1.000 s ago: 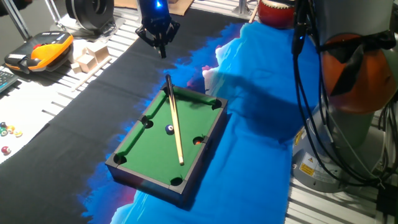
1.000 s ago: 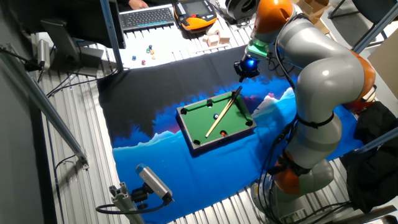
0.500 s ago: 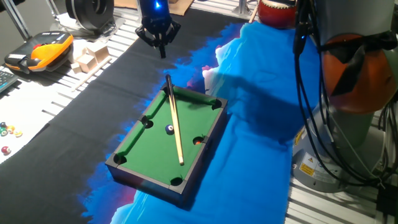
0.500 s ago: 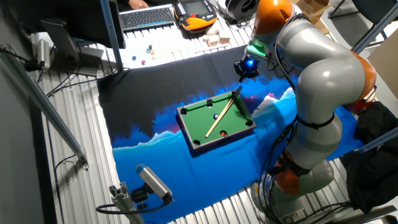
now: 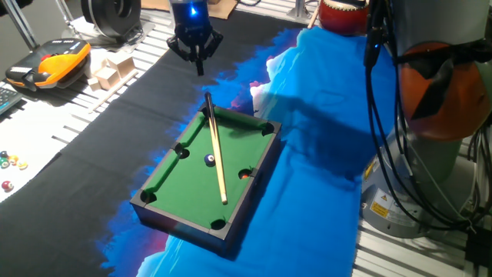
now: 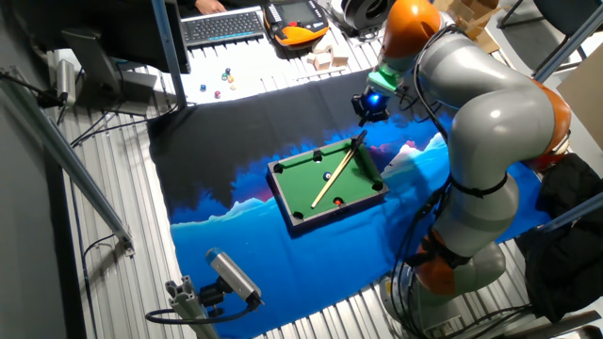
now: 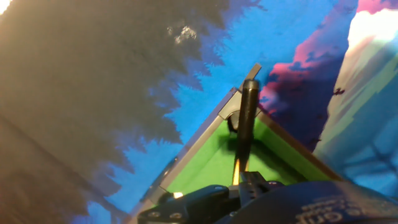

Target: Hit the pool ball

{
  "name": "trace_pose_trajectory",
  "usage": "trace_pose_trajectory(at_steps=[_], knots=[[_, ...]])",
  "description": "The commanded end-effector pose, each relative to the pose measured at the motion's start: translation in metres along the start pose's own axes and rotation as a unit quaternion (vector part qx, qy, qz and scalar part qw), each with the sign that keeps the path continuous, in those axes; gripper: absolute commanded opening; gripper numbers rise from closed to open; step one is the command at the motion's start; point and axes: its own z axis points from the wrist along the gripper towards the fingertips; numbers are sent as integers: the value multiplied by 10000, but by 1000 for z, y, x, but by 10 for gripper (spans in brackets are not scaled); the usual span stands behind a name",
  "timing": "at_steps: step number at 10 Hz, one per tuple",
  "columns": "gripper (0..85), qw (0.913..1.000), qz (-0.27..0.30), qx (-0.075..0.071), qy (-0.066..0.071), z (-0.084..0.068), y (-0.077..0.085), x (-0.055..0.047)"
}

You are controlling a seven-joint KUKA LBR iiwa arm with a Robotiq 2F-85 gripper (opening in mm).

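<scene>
Blue-and-black cloth covers the counter (image 5: 115,115); a small green pool table (image 5: 204,181) sits on it. Pool ball (image 5: 209,160) rests mid-felt, just beside a cue stick (image 5: 216,150) lying diagonally, its dark butt over the far rail. Tool (image 5: 197,58) hangs above the cloth beyond that butt end, holding nothing; its fingers are shut. Judged: nothing done yet, with cue to grasp and ball unstruck.
</scene>
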Motion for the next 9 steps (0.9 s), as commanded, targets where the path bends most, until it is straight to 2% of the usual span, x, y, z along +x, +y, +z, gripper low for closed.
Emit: trace_pose_trajectory(at_steps=[1,2,3,6,9], knots=[[170,10000,64,3,-14,7,1,1],[170,10000,95,-26,-8,13,1,1],[340,9999,125,-54,3,18,1,0],[340,9998,156,-68,40,40,3,-3],[340,9993,351,-117,-16,70,-3,-4]])
